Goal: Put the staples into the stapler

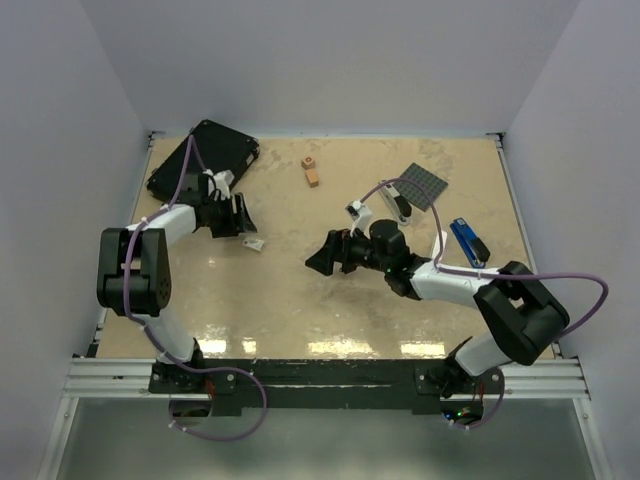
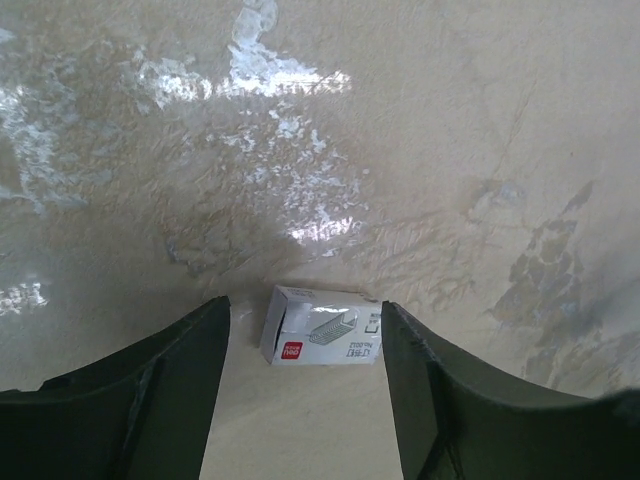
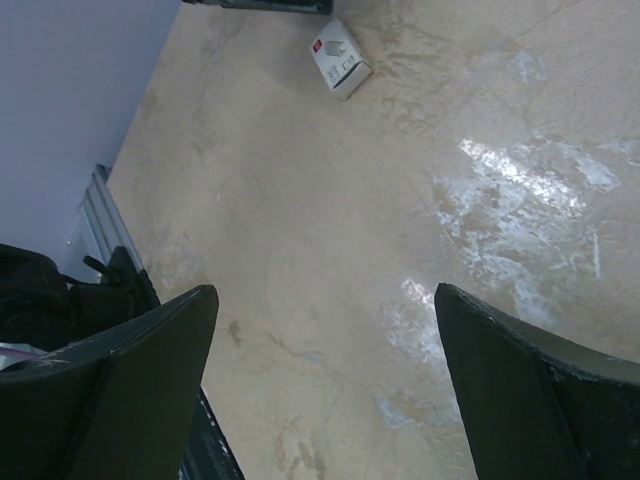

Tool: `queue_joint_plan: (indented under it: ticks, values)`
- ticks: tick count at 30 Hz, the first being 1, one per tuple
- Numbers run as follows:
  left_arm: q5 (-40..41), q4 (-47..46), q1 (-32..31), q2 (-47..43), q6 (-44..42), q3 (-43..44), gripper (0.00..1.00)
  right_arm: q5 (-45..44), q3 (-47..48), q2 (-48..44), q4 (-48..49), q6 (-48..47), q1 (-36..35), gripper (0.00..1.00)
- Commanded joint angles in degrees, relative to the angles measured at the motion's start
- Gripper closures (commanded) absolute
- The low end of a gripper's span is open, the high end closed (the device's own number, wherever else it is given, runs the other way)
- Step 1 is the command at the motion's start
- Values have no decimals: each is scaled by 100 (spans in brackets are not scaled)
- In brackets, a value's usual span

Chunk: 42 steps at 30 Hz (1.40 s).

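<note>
A small white staple box (image 2: 322,340) with a red label and a picture of staples lies flat on the table, closed. The grey staples themselves do not show. My left gripper (image 2: 303,303) is open, and the box lies just ahead of it between the two fingertips; I cannot tell whether they touch it. In the top view the box (image 1: 254,243) is right by the left gripper (image 1: 244,228). The slim stapler (image 1: 399,204) with its black top lies at the back right. My right gripper (image 1: 318,262) is open and empty over mid-table (image 3: 325,292).
A bright blue stapler (image 1: 468,241) lies at the right. A grey mat (image 1: 422,185) is behind the slim stapler. A black flat case (image 1: 205,155) sits at the back left. Two small wooden blocks (image 1: 311,171) lie at the back centre. The box also shows in the right wrist view (image 3: 340,58).
</note>
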<state>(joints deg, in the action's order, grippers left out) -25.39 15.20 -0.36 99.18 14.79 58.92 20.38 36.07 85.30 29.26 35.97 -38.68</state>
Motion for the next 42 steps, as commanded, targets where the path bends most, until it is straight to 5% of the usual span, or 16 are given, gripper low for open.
queue_joint_plan:
  ticks: [1,23,42]
  values:
    - [-317,141,36,338,-292,260,34,-324,-4,188,950,700,-166,5]
    - [-1170,-8,150,313,-11,-301,56,-623,664,1577,1601,1395,-395,16]
    - [-1329,-167,-245,251,156,-469,60,-693,1569,2606,1356,1527,-421,26]
